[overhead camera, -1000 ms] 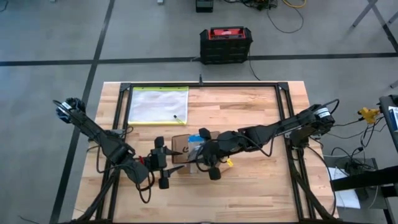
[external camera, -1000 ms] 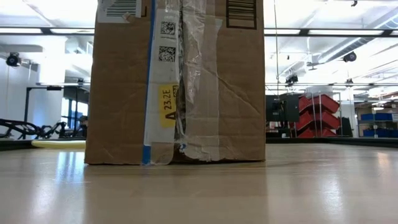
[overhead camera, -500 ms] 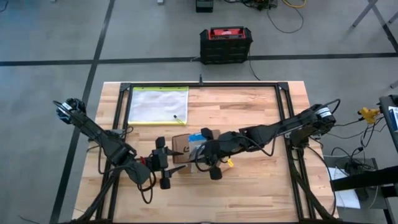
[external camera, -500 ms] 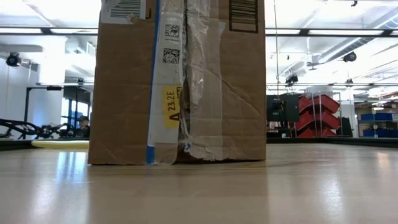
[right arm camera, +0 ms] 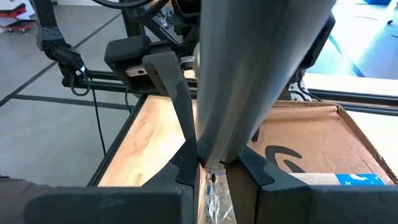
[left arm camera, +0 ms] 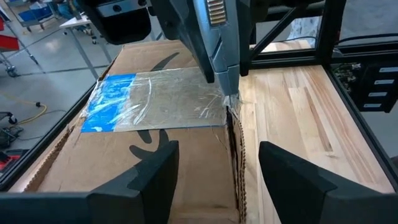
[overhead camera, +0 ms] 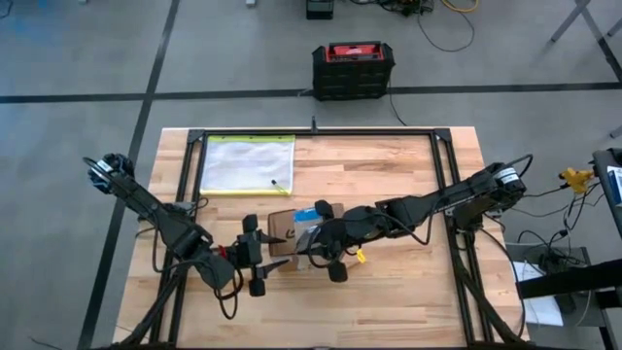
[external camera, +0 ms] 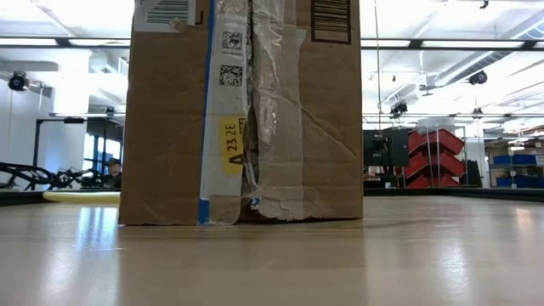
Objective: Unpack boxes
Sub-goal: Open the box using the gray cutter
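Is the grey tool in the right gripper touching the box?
Touching: in the left wrist view the grey tool's tip meets the taped seam on the cardboard box.

— Where did your cameras sit?
— My high view looked straight down on the whole tabletop [overhead camera: 408, 175]. My low one sat at tabletop level, close against the box [external camera: 242, 110].
— And the wrists?
— Both faced that same box's top, near.

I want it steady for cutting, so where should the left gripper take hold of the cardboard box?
Probably the corrugated side edge of the cardboard box nearest the left gripper, approached from the robot's left: its open fingers straddle that edge, and the right gripper's grey tool occupies the taped top seam.
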### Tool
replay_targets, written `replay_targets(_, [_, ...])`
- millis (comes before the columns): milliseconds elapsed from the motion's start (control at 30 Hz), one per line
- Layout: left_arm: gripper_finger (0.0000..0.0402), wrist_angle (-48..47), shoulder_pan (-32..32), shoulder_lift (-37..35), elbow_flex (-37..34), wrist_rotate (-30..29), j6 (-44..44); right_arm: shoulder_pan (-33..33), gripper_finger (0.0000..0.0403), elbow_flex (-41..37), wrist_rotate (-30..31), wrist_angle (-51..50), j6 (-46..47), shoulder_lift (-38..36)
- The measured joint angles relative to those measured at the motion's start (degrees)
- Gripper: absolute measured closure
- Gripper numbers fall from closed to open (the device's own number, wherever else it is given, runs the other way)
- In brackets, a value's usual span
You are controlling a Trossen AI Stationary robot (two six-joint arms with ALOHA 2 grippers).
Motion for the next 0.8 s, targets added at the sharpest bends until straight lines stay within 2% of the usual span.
replay_targets(367, [0.0193, 0.0, 0.0, 0.0, 0.0, 0.0, 0.2, -0.7, 0.0367, 0.0, 0.9, 1.3, 0.7, 1.3])
replay_targets(800, [0.0203, -0.2, 0.0, 0.1, 0.0, 0.3, 0.3, 0.0, 0.0367, 0.0, 1.7, -3.1, 3.4, -0.3])
